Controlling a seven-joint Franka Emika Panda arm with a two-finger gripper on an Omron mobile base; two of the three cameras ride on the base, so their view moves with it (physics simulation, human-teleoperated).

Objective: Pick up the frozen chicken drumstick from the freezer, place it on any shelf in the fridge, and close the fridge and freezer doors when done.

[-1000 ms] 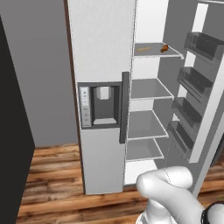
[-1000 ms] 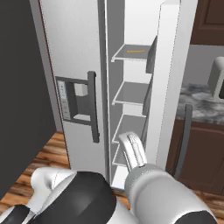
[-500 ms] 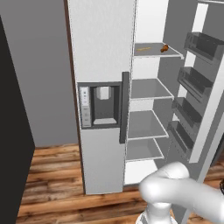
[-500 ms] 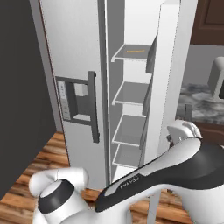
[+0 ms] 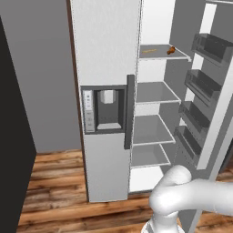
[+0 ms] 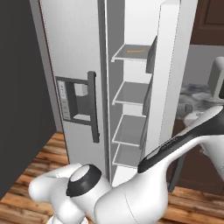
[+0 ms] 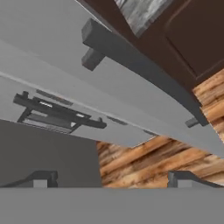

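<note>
The frozen chicken drumstick (image 5: 171,50), a small orange-brown lump, lies at the right end of the top shelf (image 5: 159,55) in the open fridge, next to a thin yellow-orange stick (image 5: 149,51). The fridge door (image 5: 214,104) stands swung wide, its dark bins facing in. The freezer door (image 5: 107,54) with the grey dispenser panel is shut. My arm reaches right, past the fridge door (image 6: 175,65). In the hand view my gripper (image 7: 113,181) is open and holds nothing. It faces that door's white outer face and its dark bar handle (image 7: 144,70).
A dark wall (image 5: 13,136) stands left of the refrigerator. Wood floor (image 5: 54,191) lies in front of it. Right of the open door are a speckled counter with a pale appliance (image 6: 216,78) and dark brown cabinets (image 6: 210,22).
My arm has swung from in front of the fridge out to the right, round the open fridge door. The gripper has stayed open. The drumstick and both doors have not moved.
</note>
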